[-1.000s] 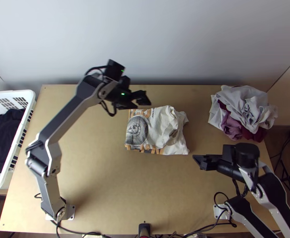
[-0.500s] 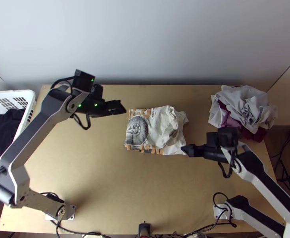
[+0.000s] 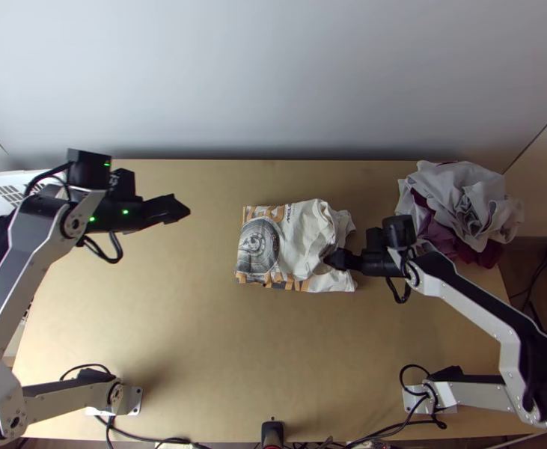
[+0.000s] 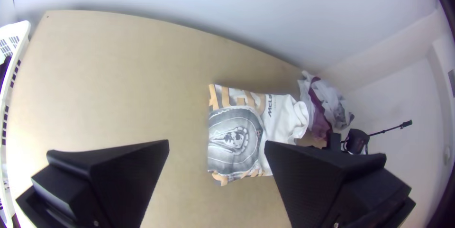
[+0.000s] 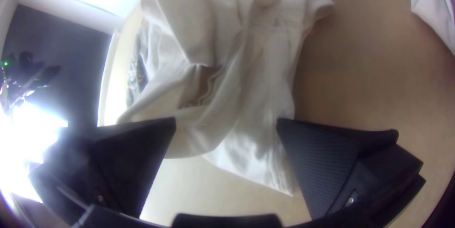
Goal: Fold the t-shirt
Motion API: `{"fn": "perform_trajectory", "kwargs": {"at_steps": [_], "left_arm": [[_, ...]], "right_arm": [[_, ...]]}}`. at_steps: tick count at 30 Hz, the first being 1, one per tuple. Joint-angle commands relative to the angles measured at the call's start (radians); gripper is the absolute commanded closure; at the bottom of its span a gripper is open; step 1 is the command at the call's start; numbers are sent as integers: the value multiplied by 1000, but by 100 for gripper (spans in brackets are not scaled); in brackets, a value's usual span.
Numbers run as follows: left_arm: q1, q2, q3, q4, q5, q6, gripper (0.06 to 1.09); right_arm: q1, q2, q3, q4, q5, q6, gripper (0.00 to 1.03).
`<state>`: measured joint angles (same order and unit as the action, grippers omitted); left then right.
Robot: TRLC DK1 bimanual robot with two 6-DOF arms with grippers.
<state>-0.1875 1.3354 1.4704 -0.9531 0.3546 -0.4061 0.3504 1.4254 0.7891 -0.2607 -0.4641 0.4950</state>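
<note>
One wooden table [image 3: 176, 329] | pale wall [image 3: 273, 75] beyond | left claw [image 3: 179, 209], right claw [image 3: 331, 259] both open

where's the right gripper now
In the top view, the right gripper is at the bunched right side of the t-shirt, with the clothes pile up and right.

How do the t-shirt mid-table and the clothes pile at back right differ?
Pose: the t-shirt lies low, fairly flat on its printed side and rumpled on the other; the clothes pile is a bunched heap.
Look: the t-shirt is off-white with a grey and orange print; the clothes pile mixes pale grey, mauve and dark red.
Shared: both are creased cloth on the table.
</note>
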Motion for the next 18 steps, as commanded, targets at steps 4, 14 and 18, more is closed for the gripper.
{"fn": "perform_trajectory", "kwargs": {"at_steps": [4,14,18], "left_arm": [[120,-73,-12,-12,6,39,10],[174,-79,-64,-26,18,82,10],[187,-84,-107,-39,20,101,10]], "right_arm": [[7,191,105,72,-2,66,4],[98,365,300,-20,127,60,4],[148,395,329,-48,193,25,20]]}}
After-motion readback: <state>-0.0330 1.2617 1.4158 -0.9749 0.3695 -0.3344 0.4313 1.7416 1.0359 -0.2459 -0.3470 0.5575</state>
